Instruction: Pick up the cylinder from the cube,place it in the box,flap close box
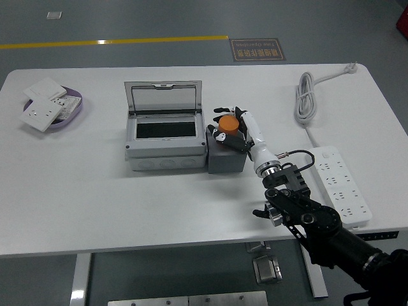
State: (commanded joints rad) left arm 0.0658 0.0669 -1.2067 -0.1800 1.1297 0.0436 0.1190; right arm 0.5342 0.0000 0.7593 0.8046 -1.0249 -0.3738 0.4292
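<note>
Grey box (164, 137) stands open on the bench (95, 191), lid raised. Just right, the orange cylinder (228, 123) sits on the grey cube (226, 156), right hand (231, 127) fingers curled around it. Advise firm grip, straight lift, clearing the box wall.

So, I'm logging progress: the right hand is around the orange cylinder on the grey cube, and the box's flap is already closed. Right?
Not quite. The right hand is around the orange cylinder on the grey cube, but the flap of the box stands open, as the head view shows.
</note>
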